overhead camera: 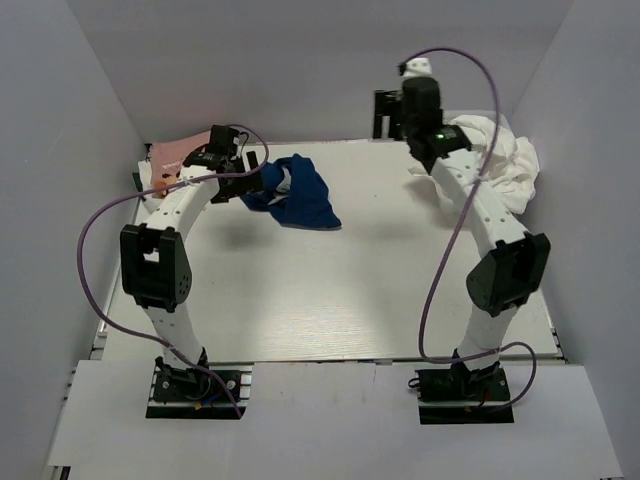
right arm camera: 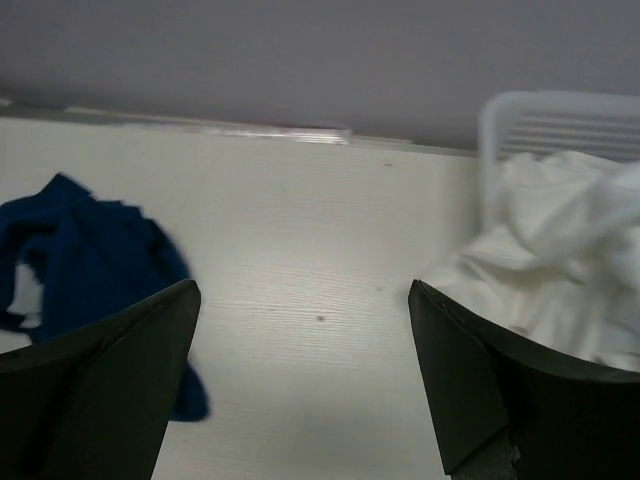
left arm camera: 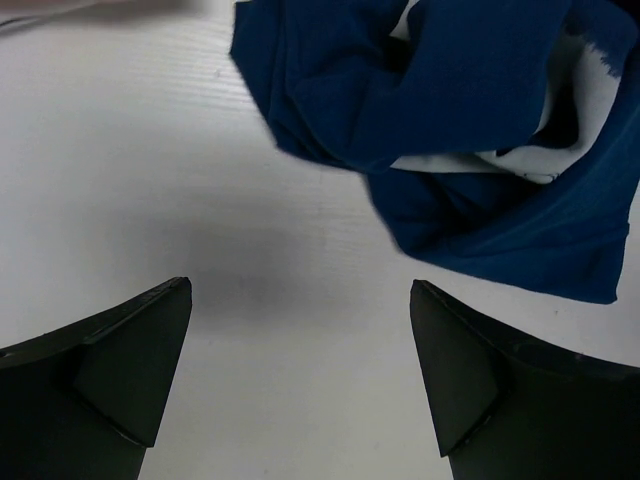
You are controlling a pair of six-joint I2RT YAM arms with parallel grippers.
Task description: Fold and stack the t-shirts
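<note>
A crumpled navy blue t-shirt (overhead camera: pixel 298 196) lies on the table at the back, left of centre, showing some white inside. My left gripper (overhead camera: pixel 244 172) is open and empty just left of it; in the left wrist view the shirt (left arm camera: pixel 470 130) lies ahead of the fingers, apart from them. White t-shirts (overhead camera: pixel 505 160) are heaped at the back right, with the white mesh basket (right arm camera: pixel 560 115) behind them. My right gripper (overhead camera: pixel 418 75) is open and empty, raised at the back, left of the heap (right arm camera: pixel 570 250). A pink t-shirt (overhead camera: pixel 172 157) lies at the back left, behind the left arm.
Grey walls close in the table on the left, back and right. The white table (overhead camera: pixel 340 290) stretches between the two arms. Purple cables loop off both arms. My right gripper's dark fingers show against the back wall.
</note>
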